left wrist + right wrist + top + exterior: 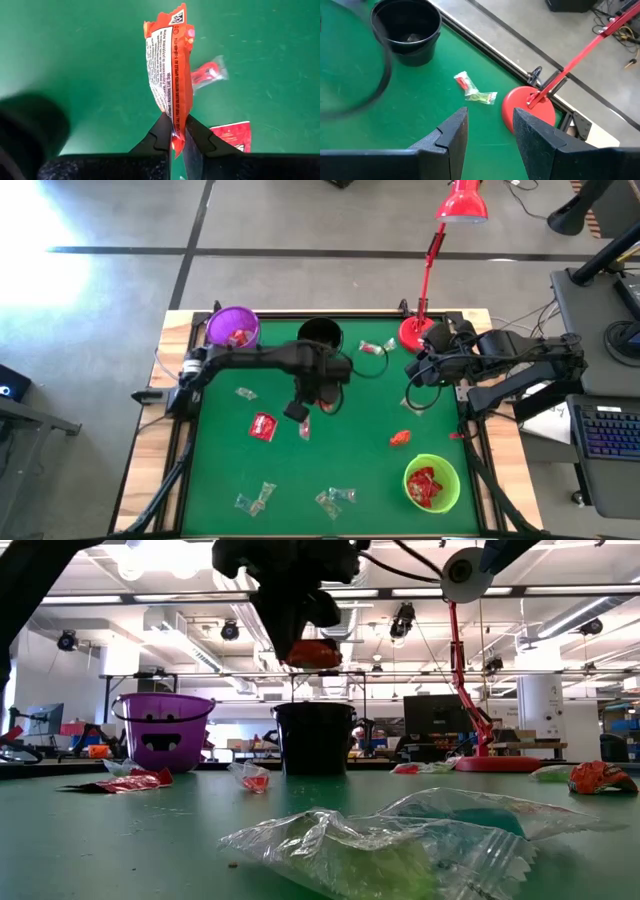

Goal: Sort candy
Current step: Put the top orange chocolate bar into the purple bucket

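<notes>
Left gripper [173, 134] is clamped on an orange candy wrapper [169, 70] above the table's [340, 470] middle; right gripper [490, 127], fingers apart, waits near the red lamp base [529, 109].

Bare mat [350, 440] between scattered candy [263, 426]

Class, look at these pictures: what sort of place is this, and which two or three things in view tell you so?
Probably a robotics lab or workshop. Two robot arms work at a green table edged in wood, a red lamp stands on it, and beyond it the low view shows an open hall with strip lights, monitors and benches.
</notes>
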Tool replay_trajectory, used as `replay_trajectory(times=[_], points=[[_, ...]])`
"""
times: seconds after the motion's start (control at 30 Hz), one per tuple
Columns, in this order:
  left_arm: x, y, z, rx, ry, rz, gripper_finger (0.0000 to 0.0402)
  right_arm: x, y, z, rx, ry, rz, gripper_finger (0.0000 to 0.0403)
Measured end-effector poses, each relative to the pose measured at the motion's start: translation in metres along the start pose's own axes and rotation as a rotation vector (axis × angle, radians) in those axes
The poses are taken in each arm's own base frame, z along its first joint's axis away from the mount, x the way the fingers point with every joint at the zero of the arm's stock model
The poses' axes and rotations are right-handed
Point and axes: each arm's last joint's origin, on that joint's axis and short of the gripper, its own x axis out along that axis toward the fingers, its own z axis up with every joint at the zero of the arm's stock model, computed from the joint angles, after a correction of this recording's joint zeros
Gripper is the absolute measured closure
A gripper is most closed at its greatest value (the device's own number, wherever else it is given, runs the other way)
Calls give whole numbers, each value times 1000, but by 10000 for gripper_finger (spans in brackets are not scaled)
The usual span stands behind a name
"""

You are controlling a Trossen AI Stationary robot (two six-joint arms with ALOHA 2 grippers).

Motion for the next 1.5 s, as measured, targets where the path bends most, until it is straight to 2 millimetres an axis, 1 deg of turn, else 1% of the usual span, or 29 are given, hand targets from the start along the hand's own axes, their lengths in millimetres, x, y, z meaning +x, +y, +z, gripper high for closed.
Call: replay_trajectory(times=[0.2,0.37,0.6,0.73,0.83,0.97,1.07,1.23,1.4,1.5], points=[[-30,15,-24,-104,-40,93,401,0,2,2,-9,-24,15,255],[-60,22,-47,-178,-89,173,401,-1,9,8,-44,-76,66,261],[-103,19,-78,-258,-207,249,401,1,22,18,-117,-148,128,264],[-125,14,-93,-282,-278,292,401,2,34,27,-262,-225,163,266],[-136,11,-103,-310,-314,313,401,2,46,35,-367,-294,221,275],[-148,7,-115,-328,-342,344,401,4,61,46,-482,-400,225,290],[-151,5,-122,-336,-344,371,401,9,73,53,-492,-455,227,296],[-151,3,-132,-337,-362,396,401,23,87,65,-416,-492,222,287],[-148,2,-136,-343,-424,435,401,48,91,77,-281,-450,231,258],[-146,1,-136,-348,-517,459,401,63,95,83,-251,-426,285,242]])
